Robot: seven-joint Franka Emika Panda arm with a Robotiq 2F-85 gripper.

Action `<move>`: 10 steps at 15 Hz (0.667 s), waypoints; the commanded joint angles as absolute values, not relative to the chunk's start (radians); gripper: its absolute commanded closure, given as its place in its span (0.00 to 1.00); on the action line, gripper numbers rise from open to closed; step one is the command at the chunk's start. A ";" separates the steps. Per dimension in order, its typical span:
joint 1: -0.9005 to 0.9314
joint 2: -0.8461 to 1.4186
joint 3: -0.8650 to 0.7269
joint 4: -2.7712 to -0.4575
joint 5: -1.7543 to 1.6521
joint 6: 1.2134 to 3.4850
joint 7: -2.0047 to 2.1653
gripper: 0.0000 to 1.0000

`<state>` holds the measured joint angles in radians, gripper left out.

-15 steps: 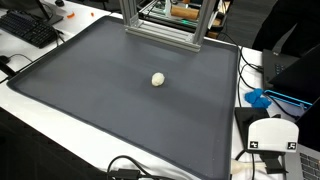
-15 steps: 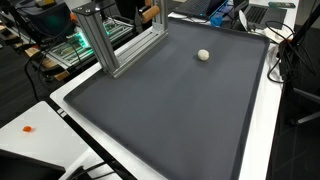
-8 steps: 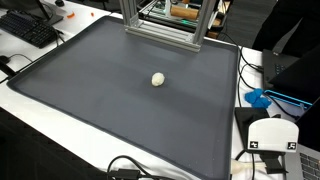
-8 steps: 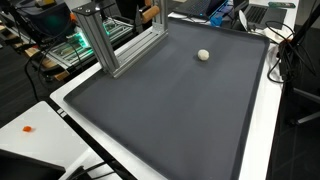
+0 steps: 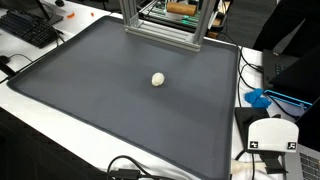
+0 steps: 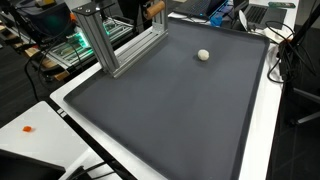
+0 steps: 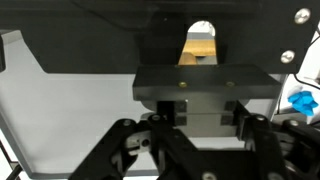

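In the wrist view my gripper [image 7: 206, 114] fills the lower half, its two fingers standing a little apart. A grey block [image 7: 205, 92] sits between them, wider on top, and the pads press on its lower part. Neither the arm nor the gripper shows in either exterior view. A small white ball [image 5: 158, 78] [image 6: 204, 55] lies alone on the dark grey mat [image 5: 100, 90] [image 6: 170, 110], far from anything else. Beyond the block, the wrist view shows a tan wooden thing [image 7: 200, 45] against a dark background.
An aluminium frame [image 5: 160, 25] [image 6: 110, 40] stands at the mat's back edge. A keyboard [image 5: 25, 28] lies off one corner. A blue object [image 5: 258, 98] [image 7: 300, 101] and a white device [image 5: 272, 135] sit beside the mat, with cables [image 5: 125, 168] along the front edge.
The ball and the mat stay as they were. An orange-brown thing behind the aluminium frame has shifted slightly in both exterior views.
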<state>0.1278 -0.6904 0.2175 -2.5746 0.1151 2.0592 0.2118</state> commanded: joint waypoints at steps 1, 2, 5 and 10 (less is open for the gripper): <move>0.119 -0.606 0.204 -2.479 0.086 2.076 0.186 0.65; 0.119 -0.583 0.204 -2.459 0.078 2.088 0.180 0.65; 0.126 -0.503 0.202 -2.406 0.074 2.144 0.156 0.65; 0.127 -0.350 0.210 -2.346 0.059 2.292 0.141 0.65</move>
